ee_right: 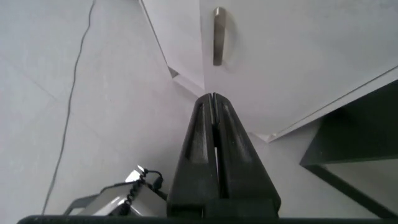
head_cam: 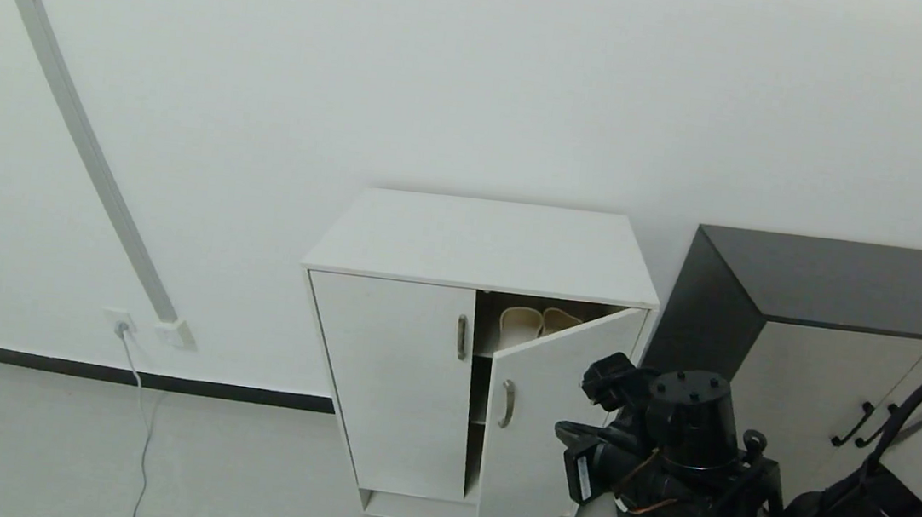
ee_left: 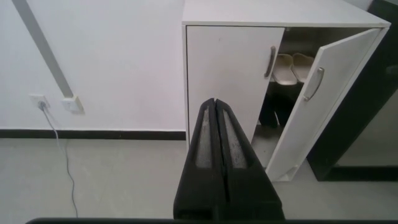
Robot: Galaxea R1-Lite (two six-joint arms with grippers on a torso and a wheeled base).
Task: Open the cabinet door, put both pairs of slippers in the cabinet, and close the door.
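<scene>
The white cabinet stands against the wall with its left door closed and its right door swung partly open. A beige pair of slippers sits on the upper shelf, also seen through the gap as slippers. Something dark lies on a lower shelf; what it is I cannot tell. My right gripper is shut and empty, its tip close to the open door's outer face just below the handle. My left gripper is shut and empty, held back from the cabinet front.
A black cabinet with mirrored doors stands right beside the white one, behind the open door. A wall socket with a hanging cable is on the left. Bare floor stretches left of the cabinet.
</scene>
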